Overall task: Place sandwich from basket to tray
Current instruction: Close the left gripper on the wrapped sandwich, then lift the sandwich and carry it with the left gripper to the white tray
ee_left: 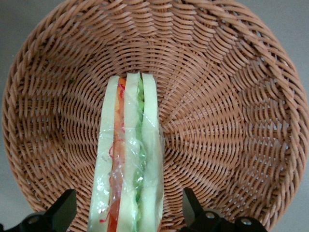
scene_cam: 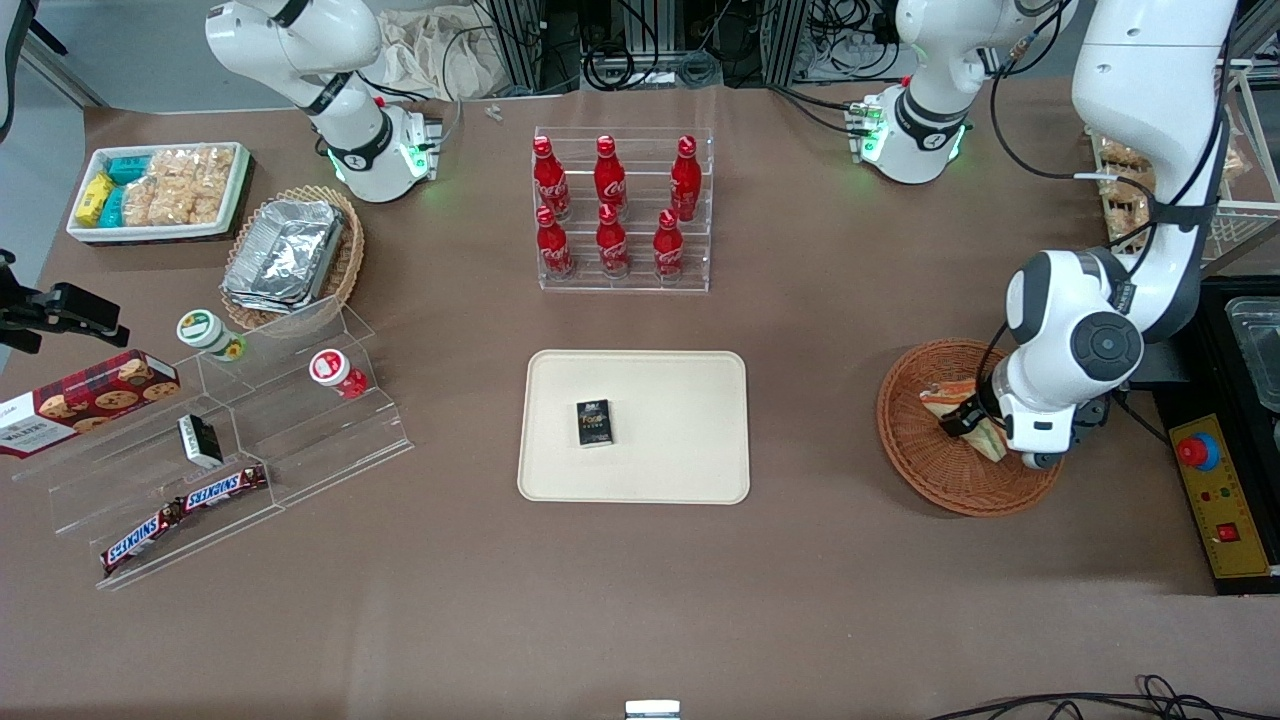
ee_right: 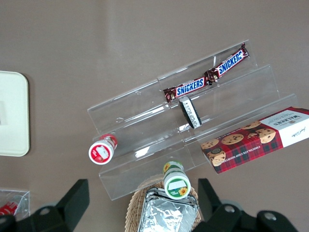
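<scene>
cola bottles (scene_cam: 612, 208): six
Snickers bars (scene_cam: 185, 516): two
cookie boxes (scene_cam: 85, 398): one
small lidded cups (scene_cam: 205, 331): two
wicker baskets (scene_cam: 935, 470): two
sandwiches (ee_left: 128, 159): one
trays (scene_cam: 680, 440): one
gripper (scene_cam: 962, 418): one, over the reddish basket

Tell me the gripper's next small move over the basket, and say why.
Probably lower the open fingers around the sandwich. The gripper is over the basket with its open fingers still above the sandwich, which lies below them ungrasped. Gripping must come before any lift toward the tray.
</scene>
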`<state>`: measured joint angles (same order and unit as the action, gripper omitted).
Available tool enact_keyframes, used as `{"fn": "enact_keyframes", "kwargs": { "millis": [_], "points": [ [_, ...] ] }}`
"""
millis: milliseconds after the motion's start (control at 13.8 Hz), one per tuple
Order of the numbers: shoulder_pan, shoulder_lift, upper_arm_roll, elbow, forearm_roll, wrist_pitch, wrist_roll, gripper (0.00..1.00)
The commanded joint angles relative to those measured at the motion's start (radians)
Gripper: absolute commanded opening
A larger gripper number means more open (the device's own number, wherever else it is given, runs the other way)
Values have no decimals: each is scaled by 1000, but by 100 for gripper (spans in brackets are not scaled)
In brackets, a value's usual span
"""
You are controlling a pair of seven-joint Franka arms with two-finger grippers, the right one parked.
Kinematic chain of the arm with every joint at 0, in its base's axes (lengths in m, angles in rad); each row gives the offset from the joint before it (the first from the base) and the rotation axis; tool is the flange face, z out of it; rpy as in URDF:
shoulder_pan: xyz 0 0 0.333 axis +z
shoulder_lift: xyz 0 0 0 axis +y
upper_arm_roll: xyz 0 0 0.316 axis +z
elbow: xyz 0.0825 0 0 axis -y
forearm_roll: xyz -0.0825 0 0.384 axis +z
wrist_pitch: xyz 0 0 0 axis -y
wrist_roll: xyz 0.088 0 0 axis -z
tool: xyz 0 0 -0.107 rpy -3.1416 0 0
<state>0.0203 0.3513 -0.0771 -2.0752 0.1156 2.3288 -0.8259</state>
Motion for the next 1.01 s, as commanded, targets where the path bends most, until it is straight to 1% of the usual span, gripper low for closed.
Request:
{"fn": "enact_keyframes", "kwargs": {
  "millis": [0,72,145,289,434,506,723,940],
  "points": [
    [4,6,-3,-5,21,21,-21,67],
    [4,11,-3,-3,21,21,-21,57],
    [4,12,-3,-3,21,23,-21,49],
    [4,11,-3,-3,21,24,-22,39],
    [4,9,-3,0,21,24,-24,23],
    [4,3,-3,0,21,23,-24,17],
    [4,-40,-3,7,19,-15,-25,17],
    [-6,-110,-12,64,12,-161,-15,17]
  ]
}}
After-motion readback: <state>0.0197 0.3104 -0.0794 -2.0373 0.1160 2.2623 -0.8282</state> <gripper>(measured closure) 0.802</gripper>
